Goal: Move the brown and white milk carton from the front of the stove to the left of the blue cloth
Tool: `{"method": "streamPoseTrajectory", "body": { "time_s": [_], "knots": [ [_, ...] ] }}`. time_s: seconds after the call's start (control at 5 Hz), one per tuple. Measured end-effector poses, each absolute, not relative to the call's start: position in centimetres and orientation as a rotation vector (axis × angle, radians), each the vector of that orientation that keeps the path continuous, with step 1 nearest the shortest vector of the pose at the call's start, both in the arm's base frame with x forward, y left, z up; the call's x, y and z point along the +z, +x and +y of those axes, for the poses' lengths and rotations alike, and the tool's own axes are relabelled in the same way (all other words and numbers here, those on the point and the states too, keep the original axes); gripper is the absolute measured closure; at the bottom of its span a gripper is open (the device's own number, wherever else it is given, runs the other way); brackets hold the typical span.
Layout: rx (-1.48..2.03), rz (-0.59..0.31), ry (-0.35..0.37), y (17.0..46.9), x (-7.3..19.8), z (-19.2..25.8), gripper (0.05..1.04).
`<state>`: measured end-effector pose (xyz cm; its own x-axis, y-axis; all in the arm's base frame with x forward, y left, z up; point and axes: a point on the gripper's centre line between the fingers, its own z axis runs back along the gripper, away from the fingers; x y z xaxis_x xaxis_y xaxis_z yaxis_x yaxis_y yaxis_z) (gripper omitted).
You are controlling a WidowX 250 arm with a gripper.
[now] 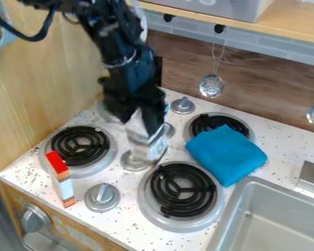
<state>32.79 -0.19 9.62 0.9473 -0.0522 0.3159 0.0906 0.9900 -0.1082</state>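
Centre: gripper (143, 121), clamped on a blurred silvery object (150, 148). Right of centre: blue cloth (226, 155), overlapping the rear burner (205, 122). Lower left: red-topped block (63, 182) beside the left burner (80, 145).

A perforated ladle (211, 86) hangs behind black-coiled burners (184, 190) and a metal sink (277, 223).

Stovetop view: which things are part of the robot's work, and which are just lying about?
Apparently in the work:
black robot hand
shiny silvery object right at it, shape unclear

Just about:
bright blue cloth
narrow red, white and orange block
round perforated metal ladle, hanging
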Motion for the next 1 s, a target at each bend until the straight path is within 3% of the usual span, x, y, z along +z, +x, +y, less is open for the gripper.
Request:
{"method": "streamPoseTrajectory", "body": {
  "time_s": [0.4, 1.0],
  "knots": [
    [-0.019, -0.375, -0.077, 38.0, 8.2, 0.8, 0.289],
    [0.041, -0.269, -0.091, 40.9, 4.5, 1.0, 0.289]
  ]
}}
